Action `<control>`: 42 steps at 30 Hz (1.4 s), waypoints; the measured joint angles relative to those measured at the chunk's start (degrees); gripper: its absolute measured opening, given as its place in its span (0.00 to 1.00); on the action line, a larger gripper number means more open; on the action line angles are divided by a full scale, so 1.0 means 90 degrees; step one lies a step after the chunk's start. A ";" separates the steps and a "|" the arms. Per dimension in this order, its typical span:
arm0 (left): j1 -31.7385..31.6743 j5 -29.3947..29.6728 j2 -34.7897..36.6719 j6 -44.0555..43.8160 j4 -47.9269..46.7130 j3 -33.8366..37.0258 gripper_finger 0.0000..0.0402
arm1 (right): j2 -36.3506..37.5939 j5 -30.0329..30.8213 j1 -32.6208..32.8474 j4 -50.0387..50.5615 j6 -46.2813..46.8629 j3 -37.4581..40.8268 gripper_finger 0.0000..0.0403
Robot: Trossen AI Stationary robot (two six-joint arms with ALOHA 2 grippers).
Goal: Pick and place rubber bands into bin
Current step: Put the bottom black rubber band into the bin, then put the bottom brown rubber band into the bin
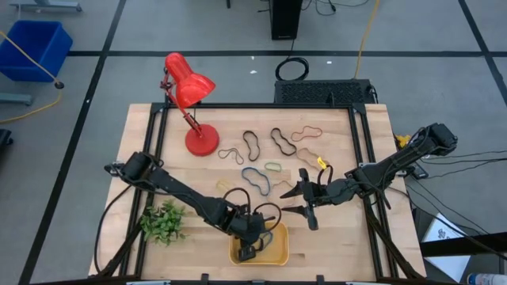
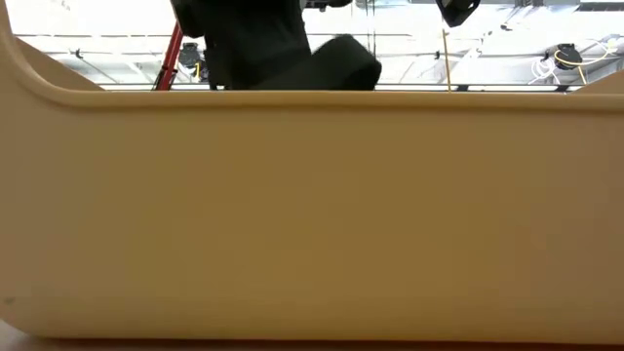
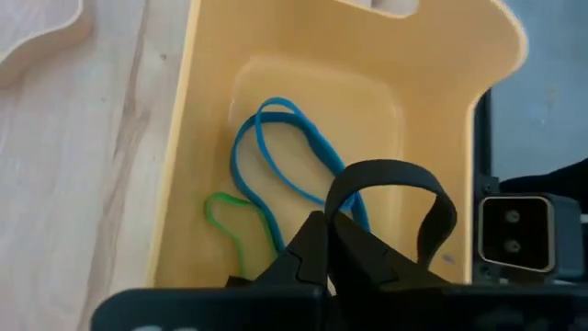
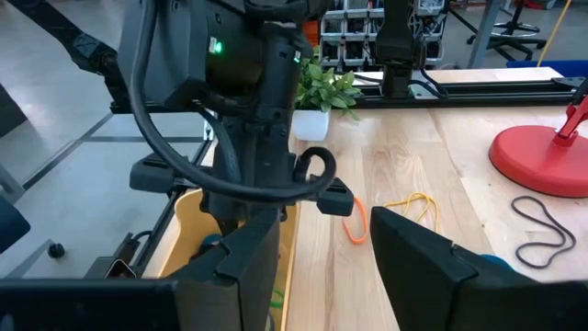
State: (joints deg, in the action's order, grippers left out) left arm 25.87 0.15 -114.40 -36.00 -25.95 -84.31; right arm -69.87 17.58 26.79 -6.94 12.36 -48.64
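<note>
- Black elastic, one of the rubber bands, arches up from the closed tips of the left claw [image 3: 333, 241], which pinches this black band [image 3: 390, 188] well above the bin's floor.
- Under it, the bin [image 1: 277, 255] at the near edge of the bench [image 1: 142, 134] already holds a blue band [image 3: 276, 152] and a green band [image 3: 225, 221].
- Right claw [image 1: 307, 204] hovers part open and empty, just beyond the bin, to its right.
- About ten loose bands [image 1: 252, 144] lie scattered farther back, right of the red lamp [image 1: 190, 87], so most of the job looks undone.
</note>
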 joint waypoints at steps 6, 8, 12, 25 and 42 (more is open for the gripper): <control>-0.0019 -0.0003 -0.0084 -0.0021 -0.0035 0.0000 0.02 | 0.0000 0.0000 0.0000 0.0009 0.0000 0.0002 0.42; -0.0024 -0.0014 -0.0108 -0.0064 -0.0114 0.0012 0.01 | 0.0000 0.0000 0.0000 0.0009 0.0000 0.0002 0.42; -0.0056 0.0067 -0.0135 -0.0112 -0.0084 0.0001 0.07 | 0.0000 0.0000 0.0000 0.0017 0.0000 0.0002 0.42; -0.0081 -0.0018 -0.0142 -0.0045 0.0078 0.0005 0.14 | 0.0000 0.0000 0.0000 0.0042 0.0000 0.0002 0.42; -0.0287 -0.1352 0.0163 0.0150 0.0034 0.0005 0.46 | 0.0000 -0.0002 0.0000 0.0032 0.0000 0.0002 0.42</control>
State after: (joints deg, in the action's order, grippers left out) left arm 23.29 -12.02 -112.93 -34.64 -25.65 -84.27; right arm -69.87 17.56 26.79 -6.65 12.36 -48.62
